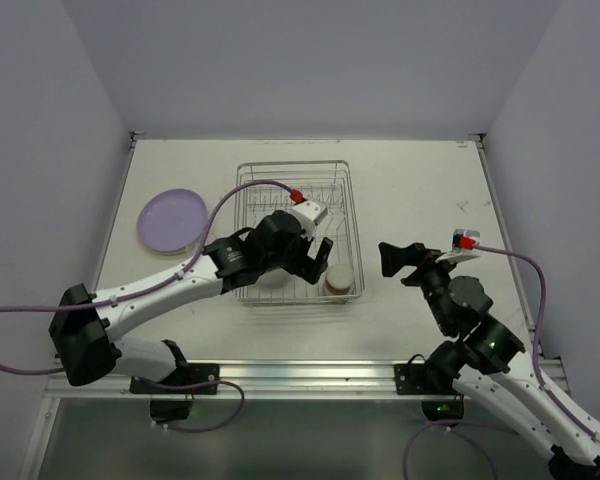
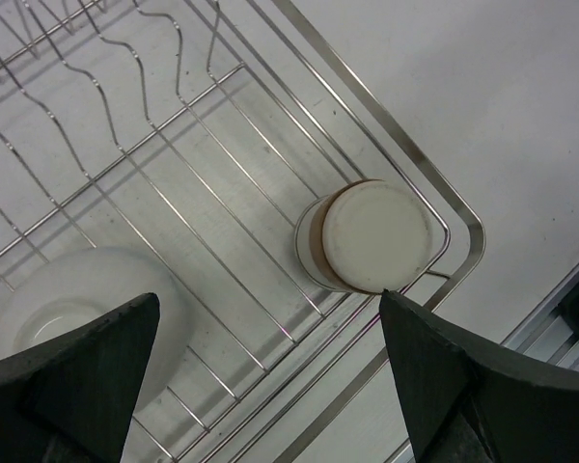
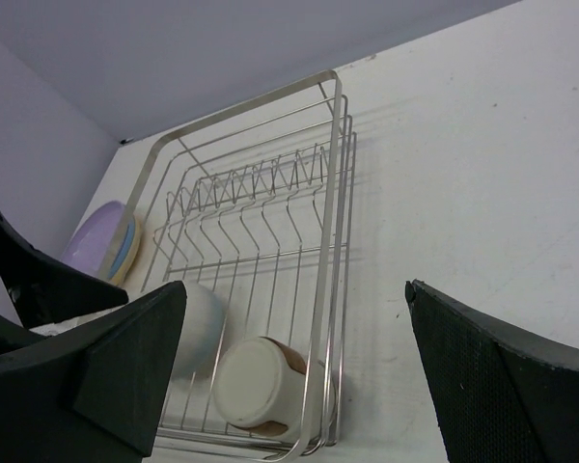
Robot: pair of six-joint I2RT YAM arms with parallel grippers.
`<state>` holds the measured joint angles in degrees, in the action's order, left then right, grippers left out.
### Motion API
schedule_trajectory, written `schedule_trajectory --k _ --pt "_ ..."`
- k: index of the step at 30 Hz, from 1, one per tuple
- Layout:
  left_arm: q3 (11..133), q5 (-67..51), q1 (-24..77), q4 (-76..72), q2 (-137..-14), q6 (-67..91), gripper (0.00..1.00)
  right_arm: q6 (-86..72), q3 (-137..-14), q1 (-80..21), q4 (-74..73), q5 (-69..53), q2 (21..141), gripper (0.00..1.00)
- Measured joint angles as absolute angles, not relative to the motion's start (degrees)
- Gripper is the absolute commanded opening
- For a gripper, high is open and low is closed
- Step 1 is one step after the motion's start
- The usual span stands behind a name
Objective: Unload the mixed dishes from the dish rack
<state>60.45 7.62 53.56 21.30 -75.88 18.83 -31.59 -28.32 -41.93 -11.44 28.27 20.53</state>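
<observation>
The dish rack point(image 1: 292, 165) stands mid-table. In its front right corner a brown cup point(image 1: 340, 278) stands mouth down, pale base up. My left gripper point(image 1: 315, 262) hovers open over the rack's front. In the left wrist view, the left gripper point(image 2: 267, 318) has the cup point(image 2: 372, 236) just ahead of its right finger. A white bowl point(image 2: 72, 299) lies upside down by its left finger. My right gripper point(image 1: 405, 262) is open, to the right of the rack and above the table. The right wrist view shows the rack point(image 3: 334, 193), cup point(image 3: 256, 386) and bowl point(image 3: 198, 323).
A purple plate point(image 1: 172, 220) lies on the table left of the rack; in the right wrist view this plate point(image 3: 101, 246) rests on a blue one. The rack's upright prongs point(image 3: 261, 183) stand empty. Side walls close the table in.
</observation>
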Motion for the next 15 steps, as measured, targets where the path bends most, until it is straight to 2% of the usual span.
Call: schedule_trajectory --k 15 --pt "65.21 5.04 57.80 17.56 -85.19 15.81 1.00 -31.40 -26.72 -41.93 -8.99 30.50 20.60 0.99"
